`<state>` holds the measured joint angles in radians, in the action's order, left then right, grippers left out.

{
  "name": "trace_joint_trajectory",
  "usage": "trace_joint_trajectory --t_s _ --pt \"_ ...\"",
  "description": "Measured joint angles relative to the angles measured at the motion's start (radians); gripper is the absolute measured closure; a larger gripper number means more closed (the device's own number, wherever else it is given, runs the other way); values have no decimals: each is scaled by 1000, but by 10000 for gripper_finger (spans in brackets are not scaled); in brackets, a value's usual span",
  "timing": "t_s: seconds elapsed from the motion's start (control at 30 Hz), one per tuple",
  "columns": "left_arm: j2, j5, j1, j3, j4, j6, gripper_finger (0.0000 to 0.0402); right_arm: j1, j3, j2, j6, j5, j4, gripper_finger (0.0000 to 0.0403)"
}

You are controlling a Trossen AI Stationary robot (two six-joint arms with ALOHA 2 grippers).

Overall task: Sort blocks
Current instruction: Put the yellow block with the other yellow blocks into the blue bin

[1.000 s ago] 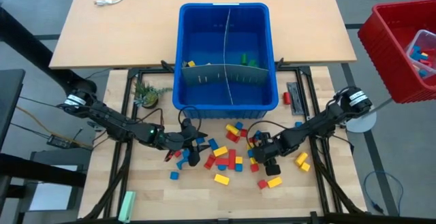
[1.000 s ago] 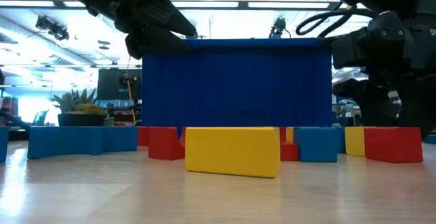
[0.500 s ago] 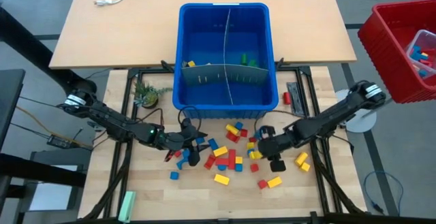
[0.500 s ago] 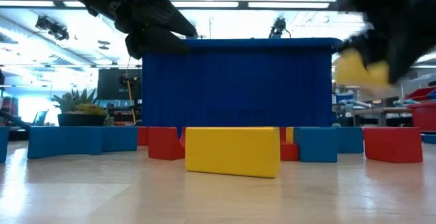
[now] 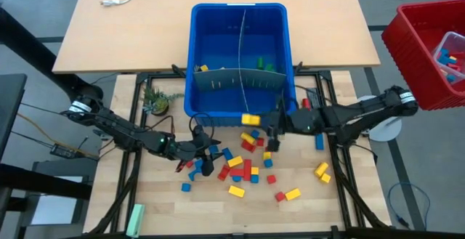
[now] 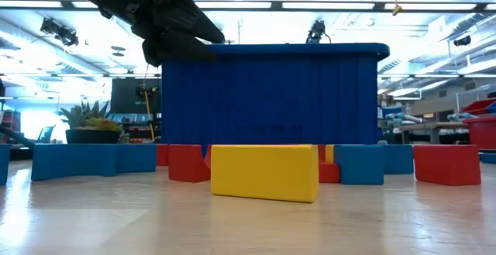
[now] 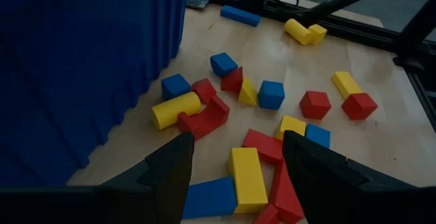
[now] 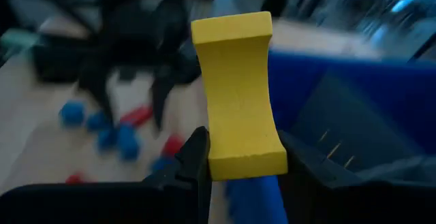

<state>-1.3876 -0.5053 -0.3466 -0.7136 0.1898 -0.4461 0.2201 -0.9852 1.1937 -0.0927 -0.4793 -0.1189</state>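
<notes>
The table (image 5: 152, 210) is made of light wood, and a bigger brown desk (image 5: 145, 28) sits behind it. A red basket (image 5: 421, 50) stands off to the right side. A small green plant (image 5: 155, 99) sits near the left corner of the blue bin (image 5: 240, 21), and a pale green bar (image 5: 135, 219) lies at the front left edge of the table.

The blue bin stands at the back of the table. It has thin walls inside that split it into parts. A few small blocks, yellow and green, lie inside it behind the cross wall.

Most of the blocks (image 5: 243, 168) lie spread out on the table in front of the bin. They are red, yellow and blue. In the low view a big yellow block (image 6: 264, 172) sits in front, with red and blue ones beside it.

The right tool (image 5: 256, 120) is up in the air, just in front of the bin's front wall. Its fingers are clamped on a yellow block (image 8: 237, 94). The block sticks up out of the tool, with the bin's blue wall right behind it.

The left tool (image 7: 235, 163) hangs low over the left part of the pile. Its two fingers are spread apart, and nothing is between them. Below it lie a long yellow block, a blue one and some red ones.
</notes>
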Motion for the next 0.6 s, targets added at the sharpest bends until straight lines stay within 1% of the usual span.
trace_joint_trajectory --t_s 0.1,0.27,0.4,0.5,0.6 --pt "0 0 0 0 0 0 168 -72 0 27 -52 1 114 285" --pt "0 0 0 0 5 0 168 -217 0 106 -60 2 307 285" --pt "0 -12 0 0 17 0 168 -333 0 202 -67 58 468 284" --pt "0 -17 0 0 28 0 168 -411 -41 281 -67 93 518 284" --pt "0 -17 0 0 27 0 168 -484 -107 367 -63 117 520 284"
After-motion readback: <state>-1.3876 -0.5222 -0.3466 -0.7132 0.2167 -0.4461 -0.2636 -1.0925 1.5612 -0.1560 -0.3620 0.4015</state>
